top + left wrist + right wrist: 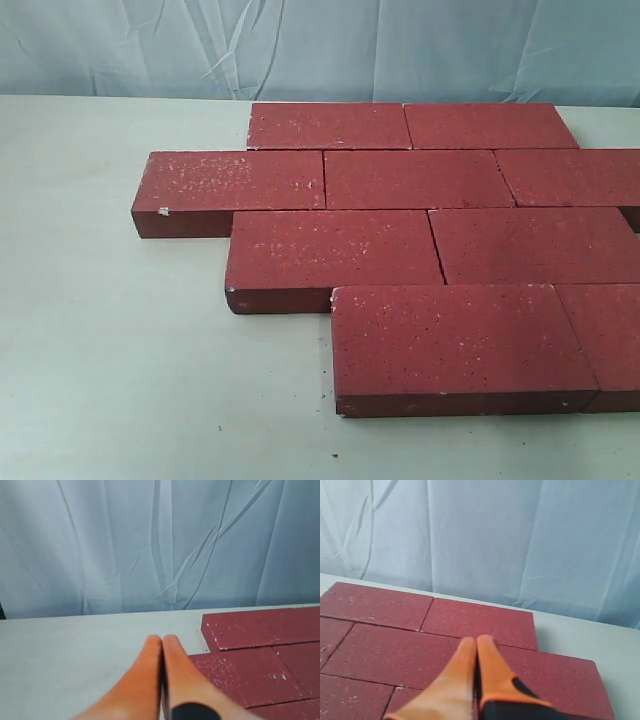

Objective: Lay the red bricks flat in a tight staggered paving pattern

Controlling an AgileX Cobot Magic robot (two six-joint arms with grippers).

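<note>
Several dark-red bricks [420, 180] lie flat on the pale table in four staggered rows, edges close together, each row offset from its neighbour. No gripper shows in the exterior view. In the left wrist view my left gripper [162, 639] is shut, its orange fingers pressed together with nothing between them, hovering over bare table beside the left edge of the bricks [250, 627]. In the right wrist view my right gripper [477, 640] is also shut and empty, hanging above the bricks [395, 652] near their far right corner.
The pale table [100, 350] runs bare to the left and in front of the bricks. A wrinkled light-blue cloth backdrop [300, 45] hangs behind the table. The bricks at the right run off the edge of the exterior view.
</note>
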